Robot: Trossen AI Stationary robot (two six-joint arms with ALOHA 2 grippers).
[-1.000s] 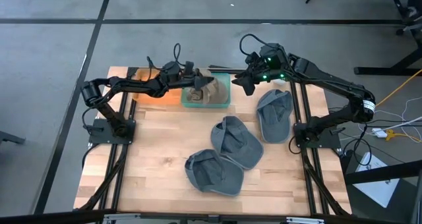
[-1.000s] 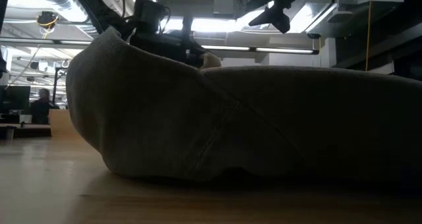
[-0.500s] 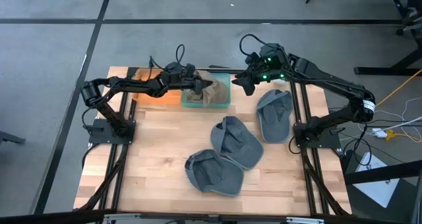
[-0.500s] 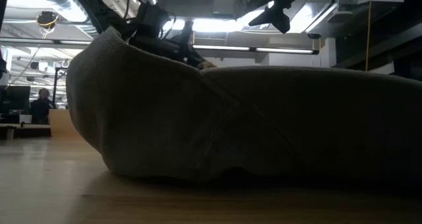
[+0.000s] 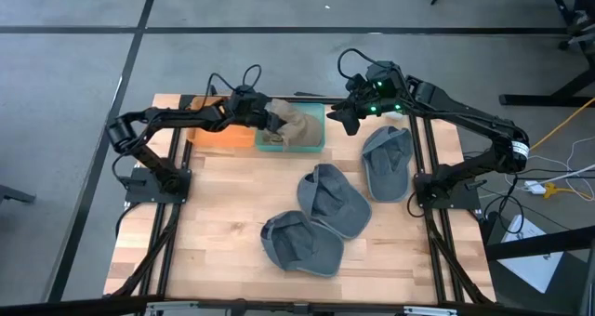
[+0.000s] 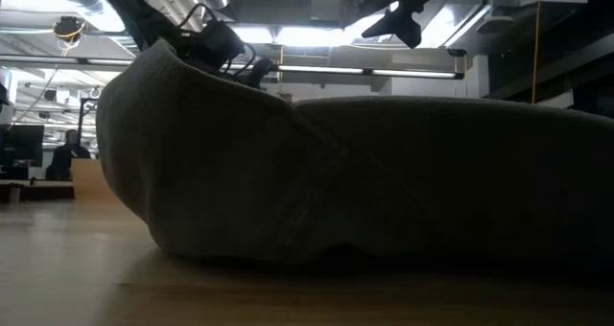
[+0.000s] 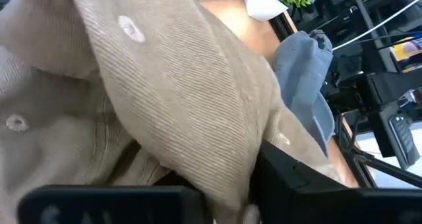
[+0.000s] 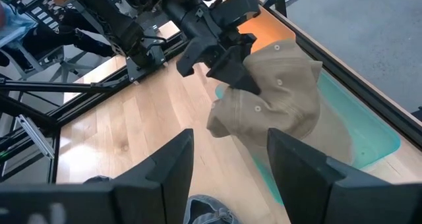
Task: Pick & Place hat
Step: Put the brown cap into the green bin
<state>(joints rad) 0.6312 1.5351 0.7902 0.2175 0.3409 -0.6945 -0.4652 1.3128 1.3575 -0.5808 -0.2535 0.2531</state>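
I see the tan hat (image 5: 296, 123) lying crumpled in the teal bin (image 5: 316, 145) at the far edge of the desk (image 5: 223, 223), its cloth draped over the bin's near-left rim. My left gripper (image 5: 270, 119) sits at the hat's left side; in the right wrist view its jaws stand slightly apart against the crown, touching the cloth, though I cannot say for sure whether they still pinch a fold, since the fabric hides the tips. The left wrist view is filled with ribbed tan corduroy (image 7: 165, 112), with two small eyelets showing and a slice of a grey hat (image 7: 306, 85) beyond. My right gripper (image 5: 350, 119) hovers just to the right of the bin, green lights lit on its wrist, jaws apart and holding nothing. Three grey hats lie on the desk: one (image 5: 388, 163) under the right arm, one (image 5: 332, 200) at the middle, one (image 5: 300, 244) nearest the front edge. An orange patch (image 5: 216, 138) lies on the desk just left of the bin. In the low view a dark hat (image 6: 365, 182) blocks nearly everything. I can read no brand, label or writing on any hat or on the bin.
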